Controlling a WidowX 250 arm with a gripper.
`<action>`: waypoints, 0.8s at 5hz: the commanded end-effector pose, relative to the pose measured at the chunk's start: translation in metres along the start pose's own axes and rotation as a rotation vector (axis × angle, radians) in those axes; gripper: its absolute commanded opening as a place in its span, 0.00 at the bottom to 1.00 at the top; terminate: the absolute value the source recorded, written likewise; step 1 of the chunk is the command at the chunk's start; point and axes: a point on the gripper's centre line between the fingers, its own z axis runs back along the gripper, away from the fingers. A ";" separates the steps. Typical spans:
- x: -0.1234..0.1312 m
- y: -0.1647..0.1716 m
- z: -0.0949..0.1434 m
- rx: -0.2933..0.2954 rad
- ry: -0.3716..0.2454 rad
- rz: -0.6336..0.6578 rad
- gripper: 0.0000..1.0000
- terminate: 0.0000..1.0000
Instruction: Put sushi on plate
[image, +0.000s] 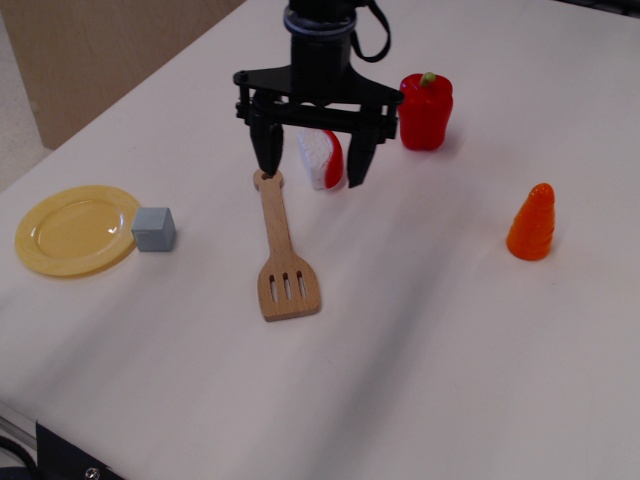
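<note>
The sushi (322, 160), red top over white rice, lies on the table near the middle back. My black gripper (312, 167) hangs open above it, with one finger on each side of the sushi; the left fingertip is close to the spatula handle's end. I cannot tell whether the fingers touch the sushi. The yellow plate (76, 229) sits at the far left, empty.
A grey cube (154, 229) stands at the plate's right rim. A wooden spatula (281, 255) lies in front of the sushi. A red bell pepper (426, 110) stands behind right, and an orange carrot (531, 222) at the right.
</note>
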 end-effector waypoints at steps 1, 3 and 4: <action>0.049 0.027 -0.004 -0.004 -0.129 0.119 1.00 0.00; 0.077 0.023 -0.014 0.002 -0.177 0.164 1.00 0.00; 0.084 0.014 -0.017 -0.027 -0.189 0.169 1.00 0.00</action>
